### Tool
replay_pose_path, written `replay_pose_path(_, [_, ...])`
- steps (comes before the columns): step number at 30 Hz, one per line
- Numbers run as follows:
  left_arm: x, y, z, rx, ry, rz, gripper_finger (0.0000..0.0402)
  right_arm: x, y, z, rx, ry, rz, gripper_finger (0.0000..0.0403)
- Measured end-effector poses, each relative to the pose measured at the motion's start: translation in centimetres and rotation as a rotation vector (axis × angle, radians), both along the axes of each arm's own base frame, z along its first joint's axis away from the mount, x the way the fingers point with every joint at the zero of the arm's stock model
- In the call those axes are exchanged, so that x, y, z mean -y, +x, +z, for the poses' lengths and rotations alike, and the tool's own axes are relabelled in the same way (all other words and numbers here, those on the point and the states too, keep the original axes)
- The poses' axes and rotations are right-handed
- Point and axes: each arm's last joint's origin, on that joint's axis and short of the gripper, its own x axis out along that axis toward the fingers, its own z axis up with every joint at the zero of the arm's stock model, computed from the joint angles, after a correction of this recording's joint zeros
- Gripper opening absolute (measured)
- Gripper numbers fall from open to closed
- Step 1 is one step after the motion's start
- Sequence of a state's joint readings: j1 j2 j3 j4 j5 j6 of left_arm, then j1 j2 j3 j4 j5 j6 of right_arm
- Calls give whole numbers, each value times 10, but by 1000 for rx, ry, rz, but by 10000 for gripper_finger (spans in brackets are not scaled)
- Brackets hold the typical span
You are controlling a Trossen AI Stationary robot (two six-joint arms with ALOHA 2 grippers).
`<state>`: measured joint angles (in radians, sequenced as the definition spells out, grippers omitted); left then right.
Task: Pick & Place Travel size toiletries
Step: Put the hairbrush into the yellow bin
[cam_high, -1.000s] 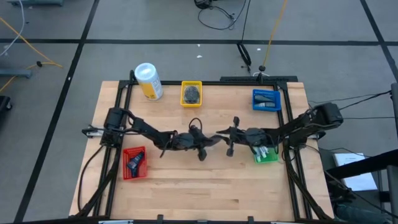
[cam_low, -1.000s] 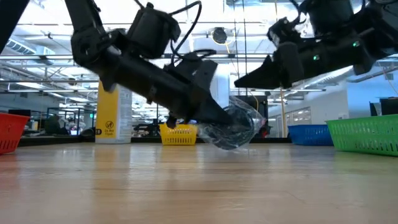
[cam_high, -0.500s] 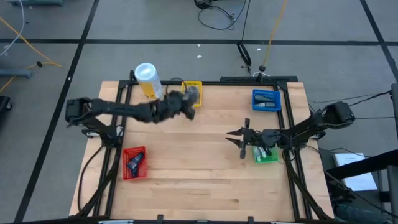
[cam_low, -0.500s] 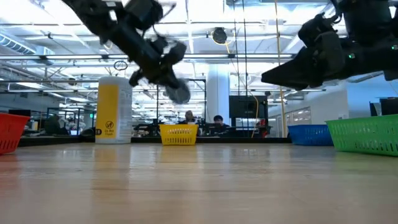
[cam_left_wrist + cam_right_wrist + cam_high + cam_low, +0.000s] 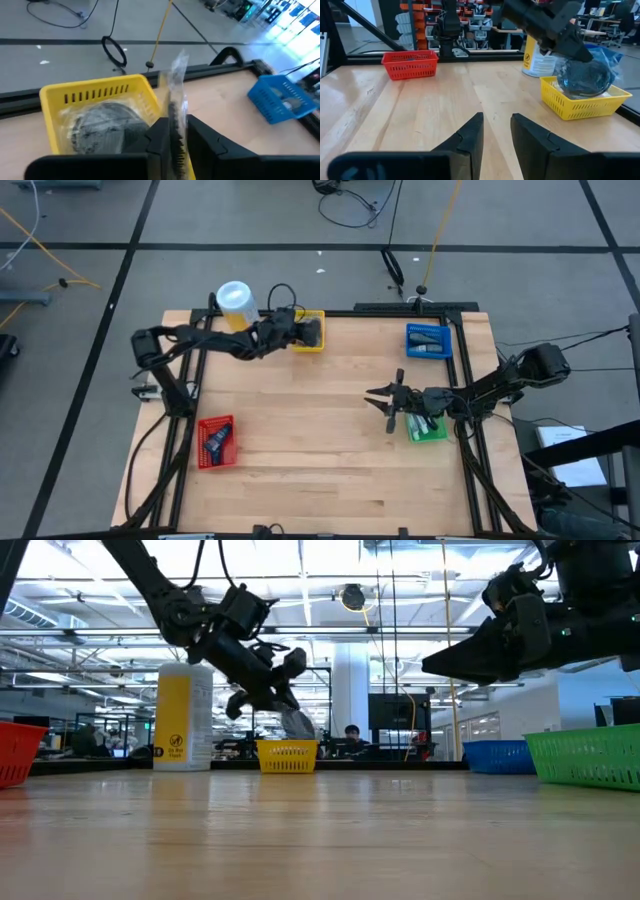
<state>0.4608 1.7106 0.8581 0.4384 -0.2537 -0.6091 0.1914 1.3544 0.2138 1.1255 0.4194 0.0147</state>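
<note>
My left end effector clenched on bagged disc — edge-up, directly above yellow tray; right end effector released, well apart.

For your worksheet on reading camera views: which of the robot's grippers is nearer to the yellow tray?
Left. The left gripper hangs right over the yellow tray at the table's far edge; the right gripper hovers far away, beside the green tray.

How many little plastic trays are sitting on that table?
4: a yellow tray and a blue tray along the far edge, a red tray front left, a green tray at right.
</note>
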Motion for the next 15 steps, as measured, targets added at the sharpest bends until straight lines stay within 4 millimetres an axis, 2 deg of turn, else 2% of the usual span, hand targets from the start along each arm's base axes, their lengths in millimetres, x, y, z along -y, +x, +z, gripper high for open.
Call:
replay_pose_path(3, [-6, -2, -6, -26, 3, 9, 72, 0, 0, 0, -1, 0, 0, 89])
replay_pose_path(7, [-13, -6, -7, -50, 9, -8, 119, 0, 0, 0, -1, 0, 1, 89])
replay_pose_path(11, [-18, -15, 12, -35, 56, -52, 171, 0, 0, 0, -1, 0, 1, 89])
replay_pose_path(15, [-16, -24, 28, -48, 100, 66, 183, 0, 0, 0, -1, 0, 1, 89])
